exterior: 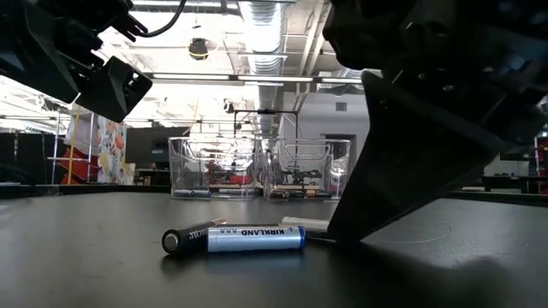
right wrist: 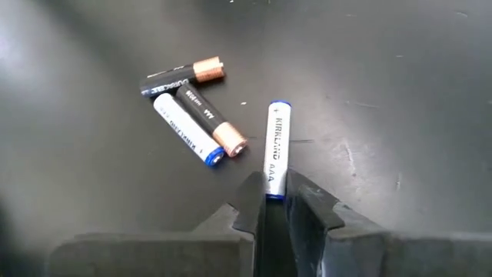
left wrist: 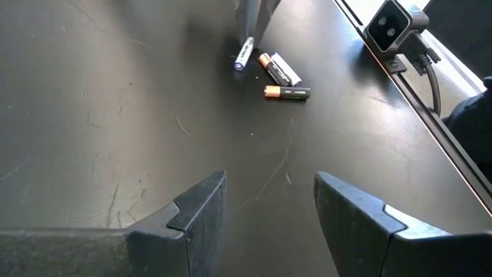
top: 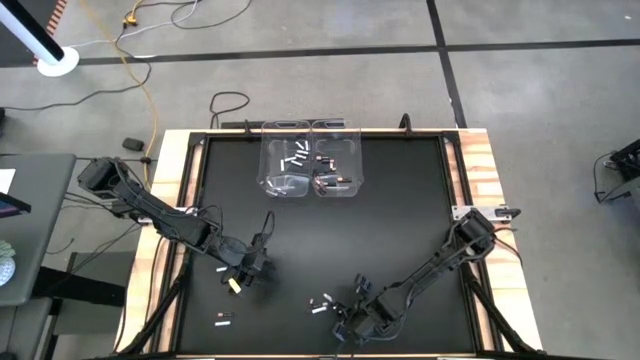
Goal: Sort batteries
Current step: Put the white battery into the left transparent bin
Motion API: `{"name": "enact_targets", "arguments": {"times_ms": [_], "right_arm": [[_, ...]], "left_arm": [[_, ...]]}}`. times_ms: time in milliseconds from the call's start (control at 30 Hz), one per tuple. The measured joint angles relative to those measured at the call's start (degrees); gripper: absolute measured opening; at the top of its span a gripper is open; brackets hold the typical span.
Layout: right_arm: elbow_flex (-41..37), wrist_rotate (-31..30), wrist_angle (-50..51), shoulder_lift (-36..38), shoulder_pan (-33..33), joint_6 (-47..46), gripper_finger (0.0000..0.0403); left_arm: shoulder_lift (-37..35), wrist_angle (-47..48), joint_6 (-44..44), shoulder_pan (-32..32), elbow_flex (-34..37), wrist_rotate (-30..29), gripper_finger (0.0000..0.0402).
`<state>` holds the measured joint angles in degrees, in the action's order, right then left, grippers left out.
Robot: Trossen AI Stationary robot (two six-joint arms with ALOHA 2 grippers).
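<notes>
One white battery (right wrist: 276, 150) not yet pinched, right end effector at its end; next: pinch, lift, carry to bin (top: 336, 160). Left end effector (left wrist: 269, 201) open, empty.

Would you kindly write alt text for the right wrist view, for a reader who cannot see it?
The right gripper has its fingers at one end of a white Kirkland battery lying on the black table. Beside it lie three more batteries: a white one and two dark copper-tipped ones.
</notes>
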<state>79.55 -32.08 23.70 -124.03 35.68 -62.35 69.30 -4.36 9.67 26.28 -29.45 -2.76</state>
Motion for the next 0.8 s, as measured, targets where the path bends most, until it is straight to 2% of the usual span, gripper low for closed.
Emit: {"name": "enact_targets", "arguments": {"times_ms": [367,567,800], "right_arm": [[-0.09,-0.65,0.35,0.0,-2.03,1.12,0.0063],[-0.11,-0.9,0.35,0.0,-2.07,1.33,0.0035],[-0.11,-1.22,0.22,0.06,-2.09,1.48,0.0012]], "left_arm": [[0.0,0.0,0.0,0.0,0.0,0.0,0.0194],[0.0,0.3,0.03,0.0,0.0,-0.33,0.0194],[0.0,1.4,0.9,-0.02,0.0,-4.14,0.0194]]}}
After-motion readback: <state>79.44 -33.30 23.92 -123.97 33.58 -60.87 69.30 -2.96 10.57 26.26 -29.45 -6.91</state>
